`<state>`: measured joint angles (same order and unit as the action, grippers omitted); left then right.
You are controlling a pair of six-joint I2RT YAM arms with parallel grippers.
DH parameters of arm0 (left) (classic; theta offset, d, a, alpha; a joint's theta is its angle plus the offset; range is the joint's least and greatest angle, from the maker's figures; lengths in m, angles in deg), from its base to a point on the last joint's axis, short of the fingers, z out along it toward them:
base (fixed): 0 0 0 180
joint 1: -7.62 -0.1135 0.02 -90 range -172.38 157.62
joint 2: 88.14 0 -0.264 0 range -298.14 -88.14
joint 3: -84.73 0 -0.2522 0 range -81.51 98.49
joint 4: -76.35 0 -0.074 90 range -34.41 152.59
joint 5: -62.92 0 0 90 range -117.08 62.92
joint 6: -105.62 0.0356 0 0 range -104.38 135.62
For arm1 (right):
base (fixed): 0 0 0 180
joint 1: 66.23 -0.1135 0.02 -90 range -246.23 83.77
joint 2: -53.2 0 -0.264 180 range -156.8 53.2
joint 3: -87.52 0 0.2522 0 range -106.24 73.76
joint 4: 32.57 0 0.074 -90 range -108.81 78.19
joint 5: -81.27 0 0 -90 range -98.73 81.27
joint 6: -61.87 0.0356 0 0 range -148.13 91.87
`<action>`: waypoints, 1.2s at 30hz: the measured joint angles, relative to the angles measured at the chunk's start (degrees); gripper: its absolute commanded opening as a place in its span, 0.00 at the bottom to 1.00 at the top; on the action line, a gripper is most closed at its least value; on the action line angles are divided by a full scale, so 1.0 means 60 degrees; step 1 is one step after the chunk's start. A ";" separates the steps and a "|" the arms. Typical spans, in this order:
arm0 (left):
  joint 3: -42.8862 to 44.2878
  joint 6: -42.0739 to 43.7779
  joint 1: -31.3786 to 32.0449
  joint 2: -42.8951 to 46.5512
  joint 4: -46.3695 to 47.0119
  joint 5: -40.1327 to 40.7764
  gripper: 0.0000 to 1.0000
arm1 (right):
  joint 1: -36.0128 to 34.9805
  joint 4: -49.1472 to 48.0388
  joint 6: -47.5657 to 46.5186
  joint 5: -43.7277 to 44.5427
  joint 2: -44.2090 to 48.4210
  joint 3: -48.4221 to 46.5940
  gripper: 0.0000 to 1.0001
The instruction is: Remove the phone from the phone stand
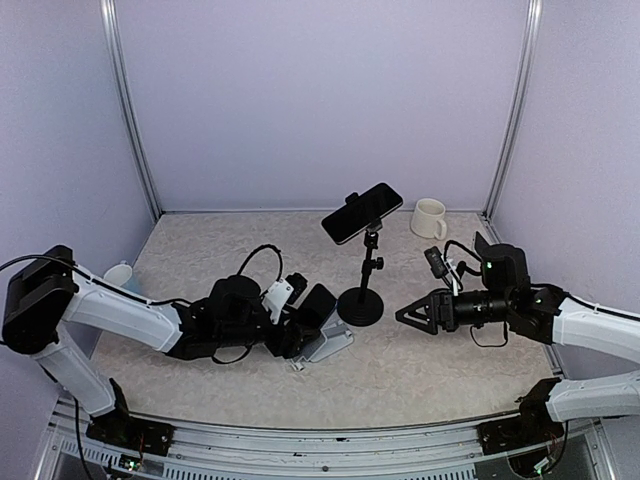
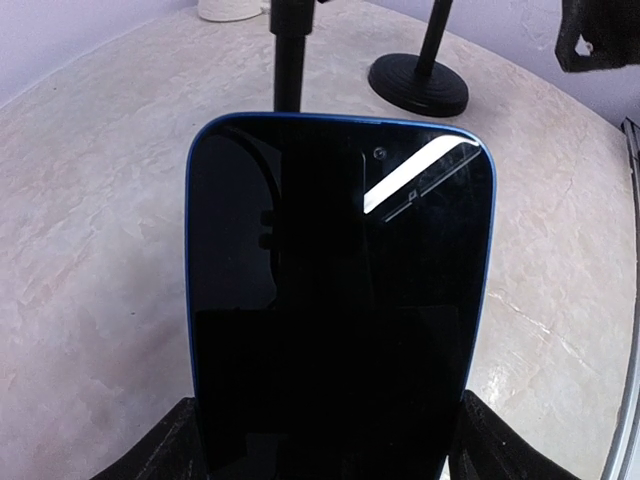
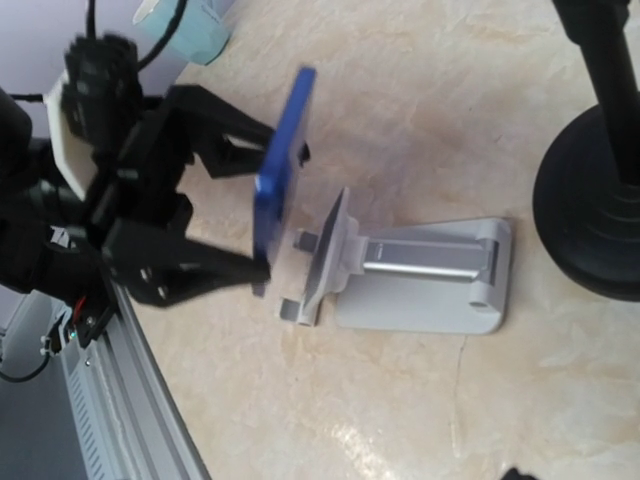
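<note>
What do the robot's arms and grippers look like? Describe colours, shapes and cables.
The left arm and right arm are white shells with black joints. The left gripper and right gripper are black, with tapered fingers. Black cables loop along both arms.

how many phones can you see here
2. One black phone is clamped on the black round-based pole stand mid-table. One blue-edged phone sits between the jaws of the left gripper, just apart from the white folding desk stand. None seems hidden.
</note>
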<state>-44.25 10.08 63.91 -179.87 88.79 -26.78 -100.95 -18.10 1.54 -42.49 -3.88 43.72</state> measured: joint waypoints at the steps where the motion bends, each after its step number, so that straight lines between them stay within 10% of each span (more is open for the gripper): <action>1: -0.0007 -0.0069 -0.0069 0.0098 -0.0058 -0.0004 0.64 | 0.0000 0.0004 0.0000 0.0000 0.0004 0.0000 0.78; 13: -0.0127 -0.1362 -0.2747 0.2167 -0.1956 0.0018 0.63 | 0.0000 -0.0044 -0.0007 -0.0007 -0.0015 0.0000 0.78; 26: 0.0364 -0.2226 -0.6215 0.1716 -0.5355 0.0459 0.61 | 0.0000 -0.0106 -0.0076 -0.0015 -0.0106 0.0000 0.78; 36: 0.0481 -0.2051 -0.6878 0.0729 -0.5818 0.0463 0.62 | -0.0004 -0.0124 -0.0080 -0.0025 -0.0142 0.0000 0.78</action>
<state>-41.37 -2.23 22.65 -175.49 53.88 -24.01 -100.97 -18.84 1.06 -42.64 -4.74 43.72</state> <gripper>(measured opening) 0.749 0.781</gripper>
